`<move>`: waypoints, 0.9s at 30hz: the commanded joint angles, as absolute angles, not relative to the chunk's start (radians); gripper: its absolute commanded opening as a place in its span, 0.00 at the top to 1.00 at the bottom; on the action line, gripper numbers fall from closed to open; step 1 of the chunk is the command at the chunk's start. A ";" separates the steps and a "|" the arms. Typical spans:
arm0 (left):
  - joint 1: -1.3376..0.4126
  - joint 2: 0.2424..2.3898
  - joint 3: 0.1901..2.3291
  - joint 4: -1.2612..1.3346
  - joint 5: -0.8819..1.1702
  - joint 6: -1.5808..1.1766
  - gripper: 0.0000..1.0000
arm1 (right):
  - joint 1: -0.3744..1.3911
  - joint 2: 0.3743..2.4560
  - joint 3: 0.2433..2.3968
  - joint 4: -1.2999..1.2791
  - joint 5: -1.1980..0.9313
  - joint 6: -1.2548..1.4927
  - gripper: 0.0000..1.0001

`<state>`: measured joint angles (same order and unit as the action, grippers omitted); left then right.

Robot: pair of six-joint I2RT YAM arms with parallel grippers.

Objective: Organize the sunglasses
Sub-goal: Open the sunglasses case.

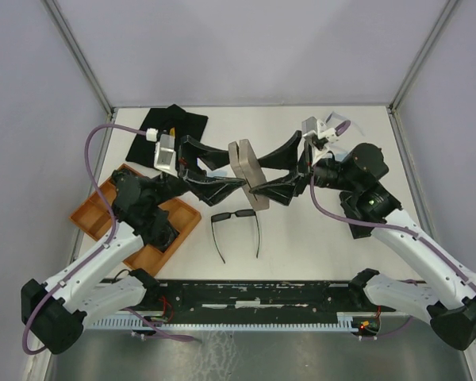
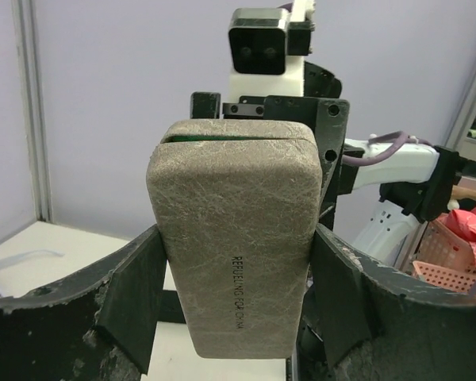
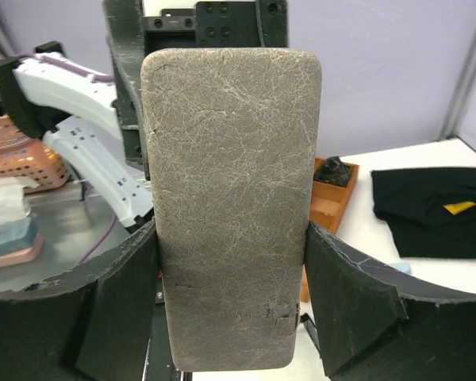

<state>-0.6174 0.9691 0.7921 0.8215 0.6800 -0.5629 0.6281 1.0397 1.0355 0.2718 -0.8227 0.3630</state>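
Note:
A grey oblong case [image 1: 243, 159] is upright in the air over the middle of the table, and both grippers hold it. My left gripper [image 1: 235, 170] is shut on it from the left, its pads [image 2: 147, 270] against the case's [image 2: 234, 182] sides. From the right, my right gripper [image 1: 260, 176] grips the same case [image 3: 230, 143], its pads [image 3: 333, 278] pressing on both edges. The black-framed sunglasses [image 1: 236, 215] lie on the table just in front of the case, arms unfolded toward the near edge. A thin pale frame [image 2: 20, 260] lies on the table at the left edge of the left wrist view.
An orange wooden tray [image 1: 91, 211] sits at the left under my left arm, and the right wrist view shows a dark object in that tray [image 3: 333, 198]. A black cloth [image 1: 171, 127] lies at the back left. A pink basket [image 2: 452, 266] stands beyond the table.

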 commanded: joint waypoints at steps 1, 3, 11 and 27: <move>-0.623 0.937 0.842 0.673 0.558 -0.492 0.58 | 0.629 1.004 1.102 0.148 -0.585 0.283 1.00; -0.623 0.935 0.856 0.591 0.465 -0.458 0.58 | 0.629 1.006 1.116 0.067 -0.491 0.251 1.00; -0.623 0.990 0.938 0.358 0.297 -0.406 0.51 | 0.629 1.056 1.175 -0.118 -0.229 0.207 1.00; -0.624 0.958 0.923 0.285 0.275 -0.407 0.01 | 0.629 1.021 1.127 -0.087 -0.266 0.269 1.00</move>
<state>-0.6231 0.9817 0.9024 0.2626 0.2852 -0.4515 0.6281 1.0649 1.1290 -0.1879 -0.2691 0.2180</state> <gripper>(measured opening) 0.991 0.735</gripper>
